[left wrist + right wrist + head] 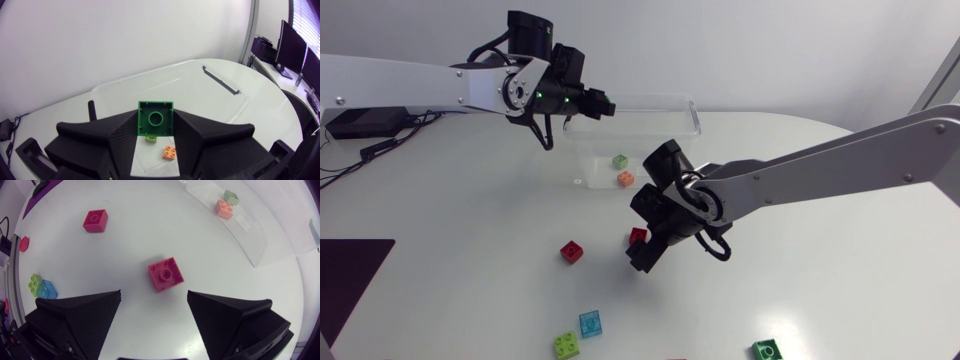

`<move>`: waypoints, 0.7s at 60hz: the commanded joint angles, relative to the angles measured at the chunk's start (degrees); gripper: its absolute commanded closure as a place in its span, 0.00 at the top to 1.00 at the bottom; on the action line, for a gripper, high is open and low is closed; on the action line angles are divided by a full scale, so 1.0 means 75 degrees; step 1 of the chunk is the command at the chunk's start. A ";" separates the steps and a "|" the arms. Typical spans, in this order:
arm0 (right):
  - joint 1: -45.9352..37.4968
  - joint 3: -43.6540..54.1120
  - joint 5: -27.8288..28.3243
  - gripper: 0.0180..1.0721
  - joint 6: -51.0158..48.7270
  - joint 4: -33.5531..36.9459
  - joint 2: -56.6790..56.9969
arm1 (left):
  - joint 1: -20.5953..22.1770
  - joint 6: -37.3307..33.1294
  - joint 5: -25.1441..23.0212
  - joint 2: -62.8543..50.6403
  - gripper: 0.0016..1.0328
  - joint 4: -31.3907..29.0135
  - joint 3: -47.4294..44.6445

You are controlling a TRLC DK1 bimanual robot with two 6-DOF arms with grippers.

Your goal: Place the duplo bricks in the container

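My left gripper (607, 104) hangs over the clear container (692, 112) at its left rim, shut on a dark green brick (155, 118). Below it, inside the container (220, 80), lie a light green brick (150, 138) and an orange brick (170, 152). My right gripper (642, 255) is low over the table in front of the container, open. A red brick (166, 273) sits on the table just ahead of the gap between its fingers (154, 294), untouched. In the head view this red brick (638, 236) shows beside the gripper.
A second red brick (572, 251) lies left of the right gripper. A translucent blue brick (590, 323) and a lime brick (566, 345) sit near the front edge, and a green brick (767, 349) lies at the front right. A dark mat (345, 275) covers the front left corner.
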State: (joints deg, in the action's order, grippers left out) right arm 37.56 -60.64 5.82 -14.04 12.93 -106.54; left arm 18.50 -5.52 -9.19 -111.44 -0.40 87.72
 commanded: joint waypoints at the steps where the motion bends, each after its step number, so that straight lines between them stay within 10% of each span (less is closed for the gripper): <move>1: -0.0028 -0.0059 0.0044 0.91 -0.0249 -0.0107 -0.0279 | -0.0053 0.0185 -0.0099 -0.0294 0.57 0.0206 0.0292; 12: -0.0098 -0.0270 0.0091 0.91 -0.0389 -0.0071 -0.0431 | -0.0147 0.0115 -0.0087 0.0081 0.94 0.0359 0.0093; 42: -0.0321 -0.1606 0.0184 0.91 -0.0928 0.1241 -0.1123 | -0.0486 -0.0495 -0.0204 0.2683 0.95 -0.1540 -0.0927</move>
State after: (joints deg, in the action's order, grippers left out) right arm 35.48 -71.16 6.90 -18.94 20.10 -112.66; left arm 15.73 -8.01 -10.04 -94.28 -10.26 83.64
